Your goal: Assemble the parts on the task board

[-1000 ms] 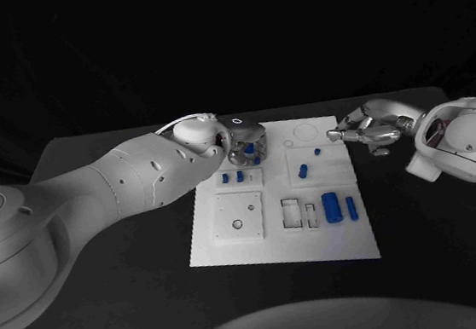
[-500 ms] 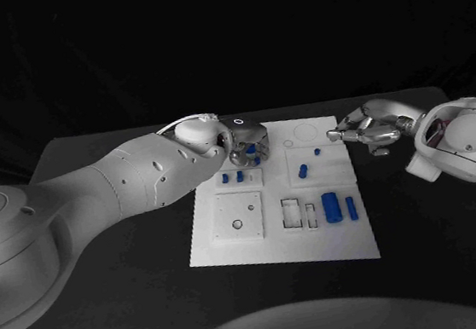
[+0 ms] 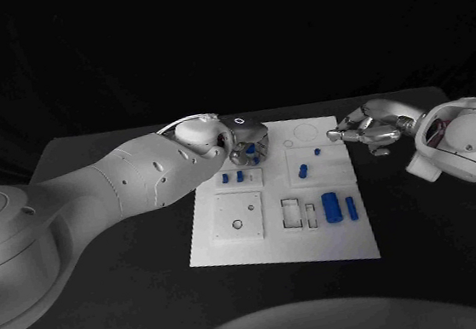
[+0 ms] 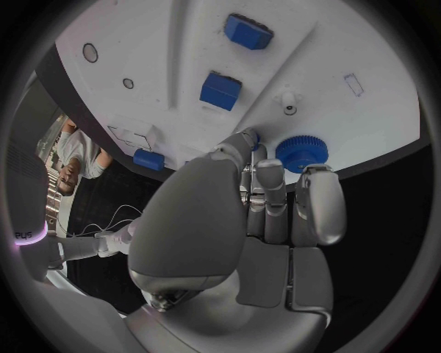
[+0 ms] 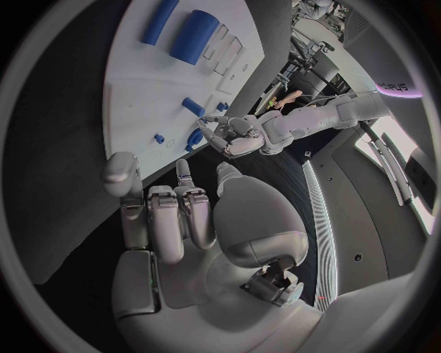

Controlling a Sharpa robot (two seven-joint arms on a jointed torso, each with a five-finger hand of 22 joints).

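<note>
The white task board [image 3: 279,239] lies in the middle of the black table. My left hand [image 3: 245,146] hangs over its far left corner. There its fingertips [image 4: 270,170] reach the rim of a blue gear [image 4: 301,152], which lies flat on the board [image 4: 184,44]. A white peg [image 4: 289,103] stands on the near side of the gear. My right hand [image 3: 369,129] hovers beside the board's far right edge, with its fingers [image 5: 175,213] loosely extended and nothing in them.
Two small blue blocks [image 3: 232,178], a short blue piece [image 3: 303,171] and a blue peg [image 3: 317,151] sit on the far half of the board. A thick blue cylinder [image 3: 332,207] and a thin blue one [image 3: 352,207] lie near its right edge.
</note>
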